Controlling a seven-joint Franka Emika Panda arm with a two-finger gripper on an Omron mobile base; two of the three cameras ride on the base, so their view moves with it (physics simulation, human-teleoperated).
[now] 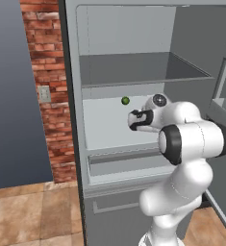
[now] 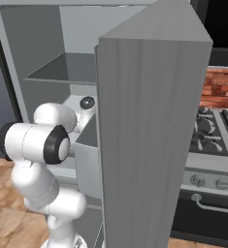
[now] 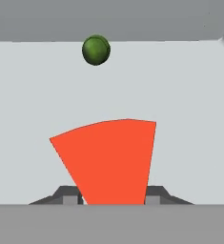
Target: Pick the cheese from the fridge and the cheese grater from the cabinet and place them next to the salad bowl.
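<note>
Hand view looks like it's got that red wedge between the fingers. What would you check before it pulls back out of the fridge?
1. Cheese between the fingers: ok, one tip each side.
2. Gripper firmly shut on it: cannot tell.
3. Fridge door open: ok.
4. Green ball clear of the cheese: ok, farther back.
5. Cheese lifted off the shelf: cannot tell.

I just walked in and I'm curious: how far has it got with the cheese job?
Done: the fridge stands open. In hand: the gripper is closed on the cheese, beside a small green ball. Left: carrying it out, fetching the grater, placing both.
</note>
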